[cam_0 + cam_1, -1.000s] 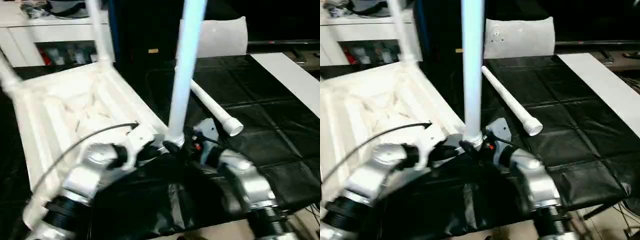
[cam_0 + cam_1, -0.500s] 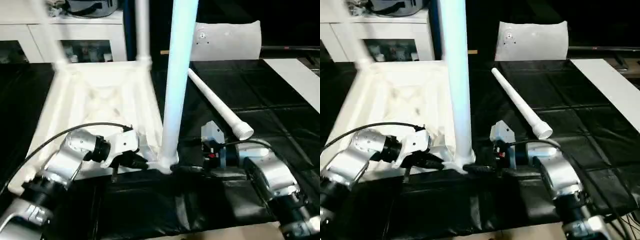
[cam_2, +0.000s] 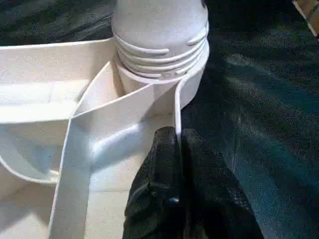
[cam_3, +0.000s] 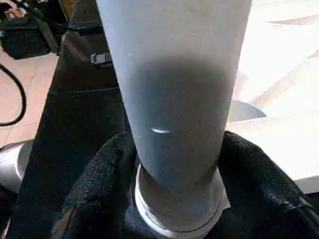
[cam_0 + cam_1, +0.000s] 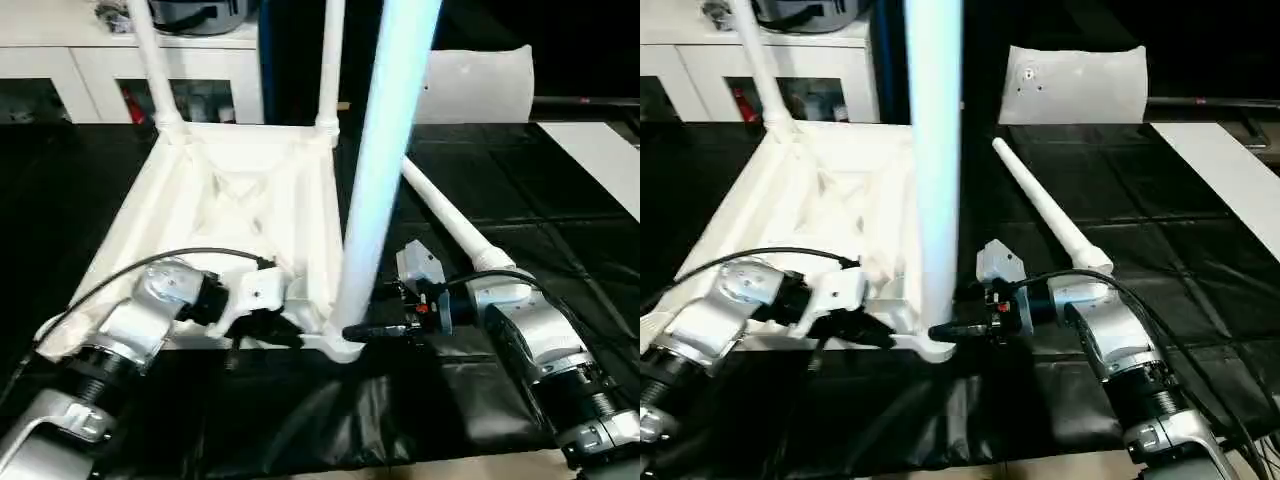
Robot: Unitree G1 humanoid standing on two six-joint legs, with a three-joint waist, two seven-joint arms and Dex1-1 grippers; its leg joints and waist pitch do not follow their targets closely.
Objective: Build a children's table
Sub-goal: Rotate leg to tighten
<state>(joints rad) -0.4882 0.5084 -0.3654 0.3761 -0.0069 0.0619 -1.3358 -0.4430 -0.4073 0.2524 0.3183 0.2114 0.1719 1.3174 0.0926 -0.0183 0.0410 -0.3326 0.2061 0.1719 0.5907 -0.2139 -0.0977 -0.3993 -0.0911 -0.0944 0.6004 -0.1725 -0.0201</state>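
No writing is readable. The left gripper (image 3: 177, 149) is clenched on the tabletop's rib (image 3: 177, 107); the right gripper (image 4: 169, 169) grasps the upright leg (image 4: 174, 99).

Left gripper (image 3: 178, 149) pinching a rib of the upturned table top (image 3: 45, 99).

The two black fingers (image 3: 159, 169) are pressed together on a thin white rib wall, which stands upright and runs toward the round corner socket (image 3: 192, 79). In this socket sits the threaded end of a leg (image 3: 159, 30), with several ridges visible just above the socket's rim. Other ribs branch away from the socket across the white underside. Beside the corner lies the black cover (image 3: 259, 89) of the work surface.
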